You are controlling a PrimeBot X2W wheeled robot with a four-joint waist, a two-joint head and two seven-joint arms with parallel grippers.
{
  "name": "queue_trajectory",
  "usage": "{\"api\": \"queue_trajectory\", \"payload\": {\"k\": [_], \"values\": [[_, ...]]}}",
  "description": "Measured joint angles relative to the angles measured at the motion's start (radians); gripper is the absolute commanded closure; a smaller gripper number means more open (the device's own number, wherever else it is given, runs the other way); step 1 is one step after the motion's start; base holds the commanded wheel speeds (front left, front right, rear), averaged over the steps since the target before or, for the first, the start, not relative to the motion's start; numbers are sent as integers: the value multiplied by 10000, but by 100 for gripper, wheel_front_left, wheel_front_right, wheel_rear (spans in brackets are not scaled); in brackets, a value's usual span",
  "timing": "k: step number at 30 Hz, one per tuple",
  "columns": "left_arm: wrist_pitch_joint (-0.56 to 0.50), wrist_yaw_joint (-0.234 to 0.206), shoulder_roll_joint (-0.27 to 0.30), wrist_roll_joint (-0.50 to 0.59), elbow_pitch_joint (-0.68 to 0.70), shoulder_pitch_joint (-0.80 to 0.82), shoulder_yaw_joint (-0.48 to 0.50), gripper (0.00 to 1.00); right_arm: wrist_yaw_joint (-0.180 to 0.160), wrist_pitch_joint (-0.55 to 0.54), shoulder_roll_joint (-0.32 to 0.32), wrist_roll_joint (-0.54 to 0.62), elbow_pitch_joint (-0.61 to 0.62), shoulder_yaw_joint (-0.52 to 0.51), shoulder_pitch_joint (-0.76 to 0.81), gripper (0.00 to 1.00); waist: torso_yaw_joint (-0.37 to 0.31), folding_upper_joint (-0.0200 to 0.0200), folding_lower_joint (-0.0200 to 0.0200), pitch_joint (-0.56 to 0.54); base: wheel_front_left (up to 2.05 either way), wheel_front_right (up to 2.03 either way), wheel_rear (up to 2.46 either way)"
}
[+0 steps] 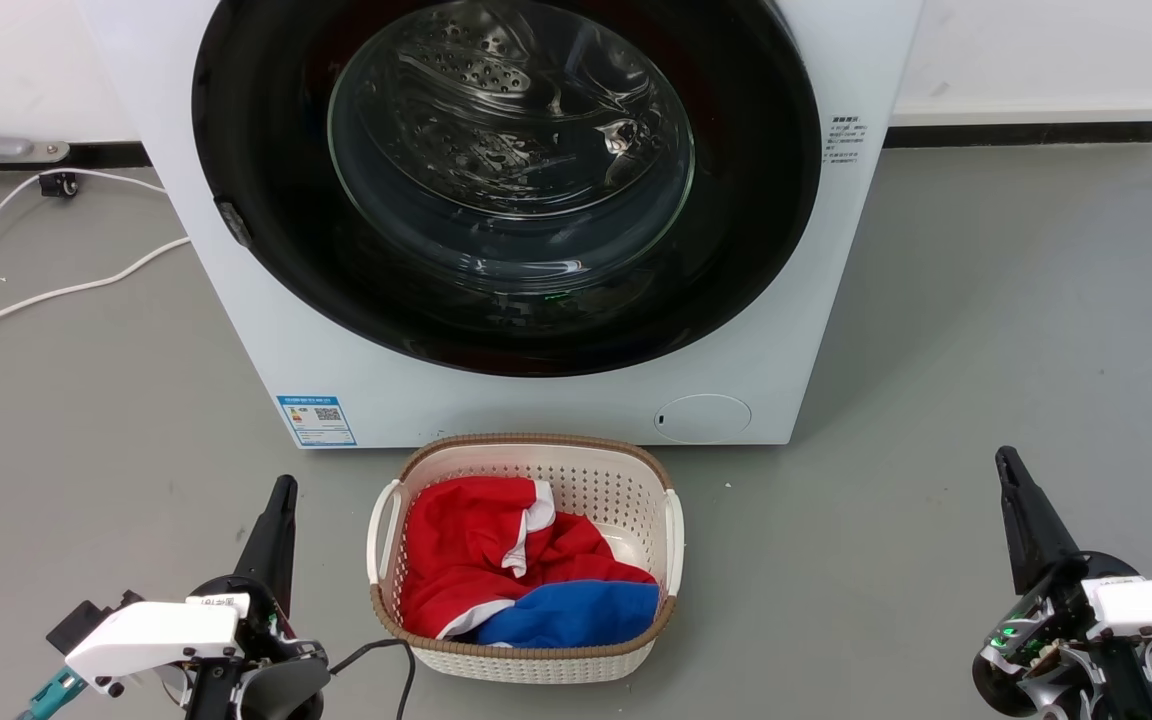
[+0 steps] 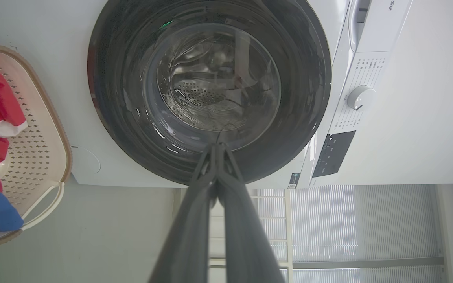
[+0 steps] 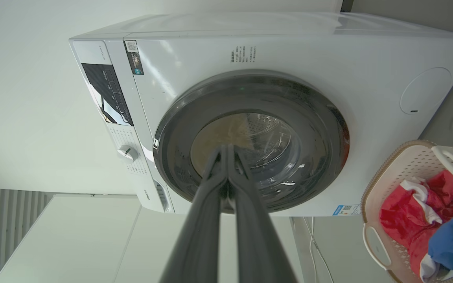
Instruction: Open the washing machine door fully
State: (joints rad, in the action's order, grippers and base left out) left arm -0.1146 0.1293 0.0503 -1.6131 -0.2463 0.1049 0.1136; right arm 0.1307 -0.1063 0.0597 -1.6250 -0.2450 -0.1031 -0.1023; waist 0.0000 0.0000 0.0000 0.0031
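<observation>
The washing machine door (image 1: pixel 266 130) is a big glossy black disc with a clear glass bowl at its centre, lying flat against the white machine front (image 1: pixel 236 330). The same door (image 2: pixel 112 98) faces my left wrist camera, and the door (image 3: pixel 321 129) shows in the right wrist view too. My left gripper (image 1: pixel 281 487) is low at the left, over the floor, shut and holding nothing. Low at the right, my right gripper (image 1: pixel 1005 458) is also shut and empty. Both are well short of the machine.
A white laundry basket (image 1: pixel 536 460) with red, white and blue cloth stands on the grey floor just in front of the machine, between my arms. White cables (image 1: pixel 46 292) lie on the floor at the far left. A small dark latch (image 1: pixel 233 222) sits at the door's left edge.
</observation>
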Motion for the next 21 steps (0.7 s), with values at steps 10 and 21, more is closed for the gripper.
{"api": "queue_trajectory", "payload": {"k": [10,21], "values": [[0,0,0,0,0,0,0,100,0,-4,-8,27,0,-12,0,100,0,0,0,0,0,0,0],[0,0,0,0,0,0,0,100,0,-12,-15,42,-2,-27,-1,100,0,0,0,0,0,0,0]]}}
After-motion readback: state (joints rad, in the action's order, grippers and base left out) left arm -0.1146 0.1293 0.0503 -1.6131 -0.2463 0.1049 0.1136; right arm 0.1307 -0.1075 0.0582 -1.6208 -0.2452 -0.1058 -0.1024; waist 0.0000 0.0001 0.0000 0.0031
